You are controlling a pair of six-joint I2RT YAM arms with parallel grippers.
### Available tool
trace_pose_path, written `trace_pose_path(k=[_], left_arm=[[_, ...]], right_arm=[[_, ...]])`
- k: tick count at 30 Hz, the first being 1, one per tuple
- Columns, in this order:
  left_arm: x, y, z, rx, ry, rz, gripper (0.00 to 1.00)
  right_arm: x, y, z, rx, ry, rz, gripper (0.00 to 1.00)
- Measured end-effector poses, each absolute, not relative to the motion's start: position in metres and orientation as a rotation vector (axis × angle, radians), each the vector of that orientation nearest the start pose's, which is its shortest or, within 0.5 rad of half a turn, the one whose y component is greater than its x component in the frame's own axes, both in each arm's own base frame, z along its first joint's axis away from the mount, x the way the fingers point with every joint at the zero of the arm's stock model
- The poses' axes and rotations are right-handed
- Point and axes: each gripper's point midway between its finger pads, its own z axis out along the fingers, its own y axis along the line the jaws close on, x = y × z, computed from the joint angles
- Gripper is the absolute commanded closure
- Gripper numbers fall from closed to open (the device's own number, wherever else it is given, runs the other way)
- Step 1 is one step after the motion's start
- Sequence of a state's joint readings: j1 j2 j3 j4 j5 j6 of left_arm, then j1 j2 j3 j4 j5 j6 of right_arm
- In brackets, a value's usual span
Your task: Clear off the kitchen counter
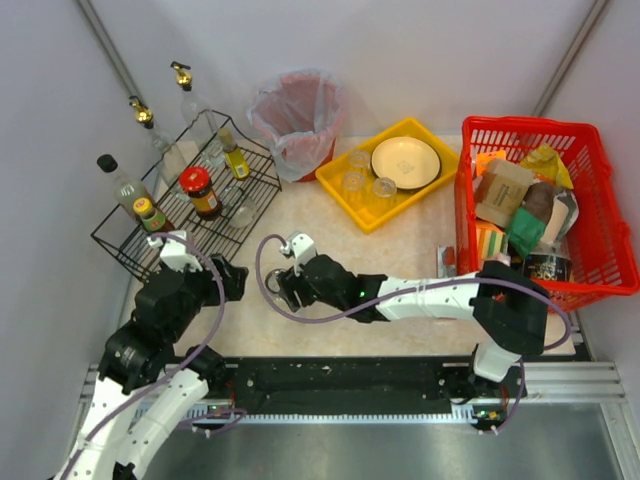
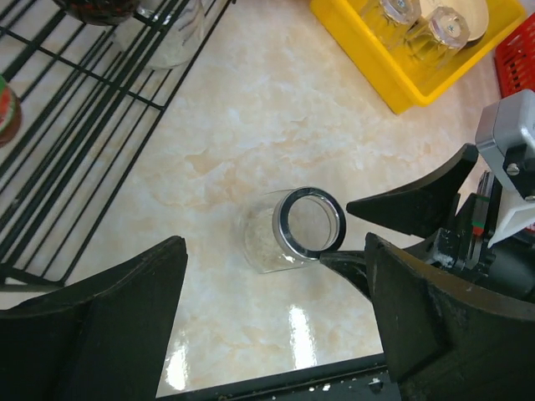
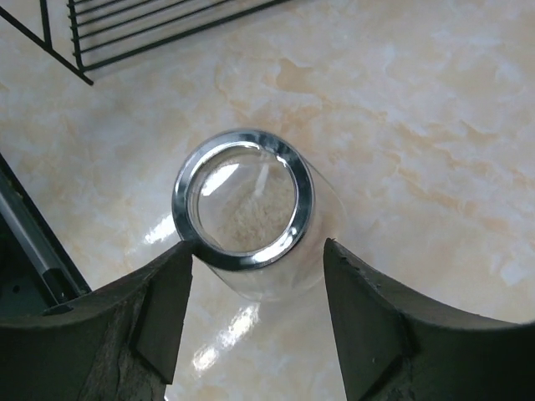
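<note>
At lower centre of the overhead view, our right gripper straddled a clear jar standing on the counter, fingers wide at its metal rim, not clamped. Our left gripper hung open just left of it.

No legible text or labels on any bottle, package or basket.

Mid-frame on the marble counter, a clear glass jar with metal rim; black wire rack upper left, yellow tray upper right.
</note>
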State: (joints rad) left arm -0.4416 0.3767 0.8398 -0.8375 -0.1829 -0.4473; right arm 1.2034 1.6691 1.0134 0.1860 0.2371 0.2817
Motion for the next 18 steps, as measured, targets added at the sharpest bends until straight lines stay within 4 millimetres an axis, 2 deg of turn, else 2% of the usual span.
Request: trace_pose_path(k=[6,10,14,18], left_arm=[[0.189,-0.087,0.225,-0.148,1.988,-0.493,0.10],[0.207,-0.100,0.196,-0.194,2.040,-0.519,0.10],[0.223,-0.109,0.166,-0.254,2.098,-0.524,0.10],[0.247,-0.114,0.159,-0.293,2.083,-0.497,0.10]], right_arm=[[0.194,0.408,0.105,-0.750,2.021,0.637,0.39],[0.190,0.394,0.101,-0.725,2.045,0.630,0.41],[0.186,0.398,0.106,-0.708,2.041,0.699,0.50],[0.177,0.410,0.109,-0.658,2.063,0.817,0.62]])
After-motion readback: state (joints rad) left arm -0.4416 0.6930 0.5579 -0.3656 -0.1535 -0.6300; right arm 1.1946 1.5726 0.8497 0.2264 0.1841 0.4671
